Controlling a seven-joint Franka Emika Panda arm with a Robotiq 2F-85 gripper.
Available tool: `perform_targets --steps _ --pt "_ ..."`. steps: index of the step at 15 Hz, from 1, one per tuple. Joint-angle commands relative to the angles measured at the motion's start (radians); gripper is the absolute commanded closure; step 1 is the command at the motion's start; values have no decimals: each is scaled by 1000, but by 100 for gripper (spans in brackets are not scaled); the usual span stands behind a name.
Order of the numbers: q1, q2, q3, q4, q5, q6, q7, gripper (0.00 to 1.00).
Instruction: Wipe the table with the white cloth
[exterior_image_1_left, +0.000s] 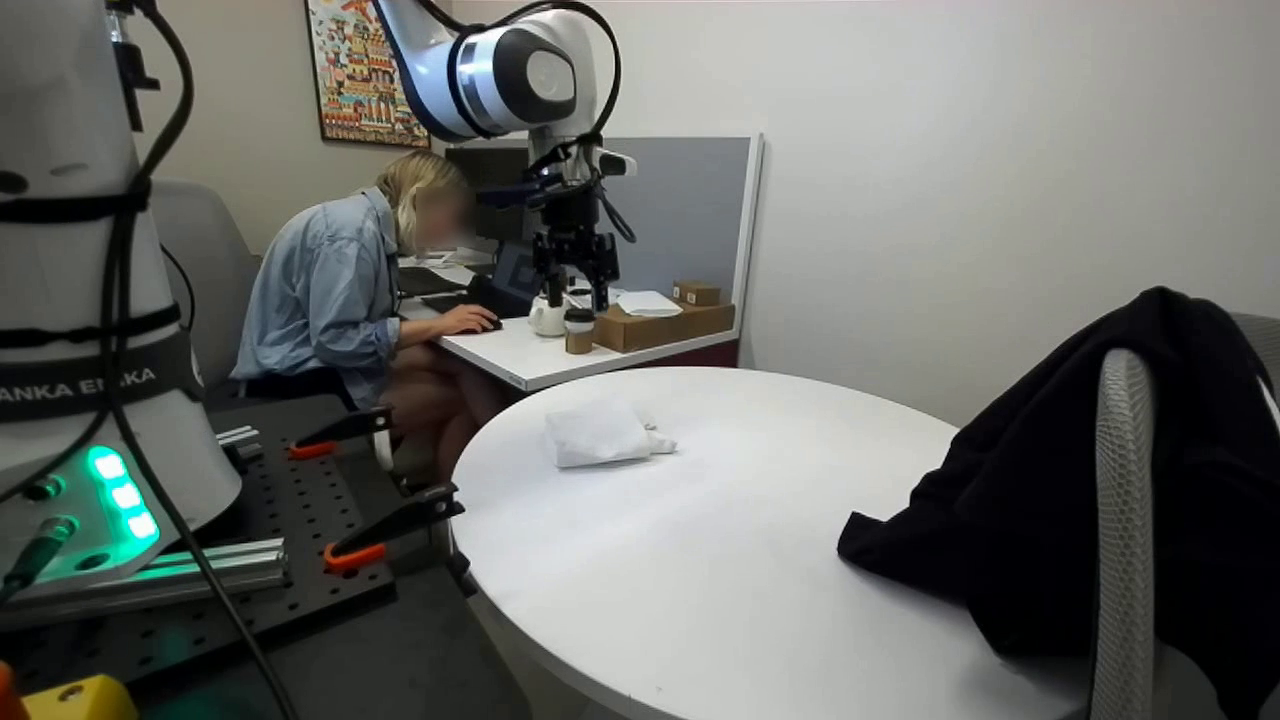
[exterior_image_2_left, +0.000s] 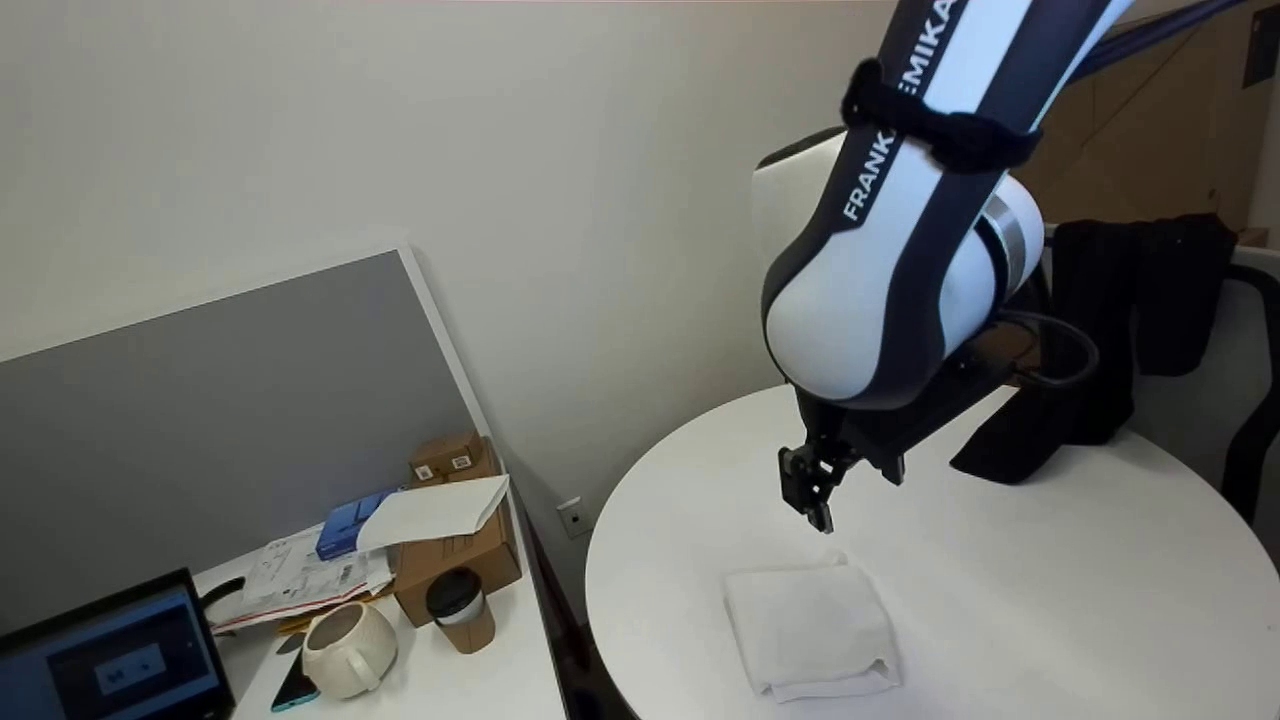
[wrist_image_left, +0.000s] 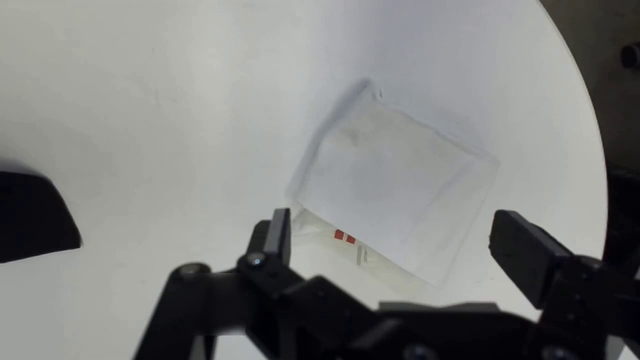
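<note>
Cloth (wrist_image_left: 390, 180) lies below the wide-spread gripper (wrist_image_left: 392, 222), skewed to its jaws, near the round edge of the tabletop (exterior_image_1_left: 760, 560).

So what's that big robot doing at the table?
The robot arm seems to be getting ready to wipe the round table with the white cloth. Its gripper hangs open above the table, holding nothing. The white cloth lies folded on the tabletop, not touched by the gripper, so no wiping is happening right now. Nearby, a person sits at a desk.
</note>
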Motion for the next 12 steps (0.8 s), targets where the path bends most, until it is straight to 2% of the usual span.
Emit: perform_targets --steps 1,6,12 --pt "31 130 -44 64 -78 73 62 0" --pt "94 331 -118 208 -103 102 67 0" --pt "158 557 -139 406 -40 80 28 0"
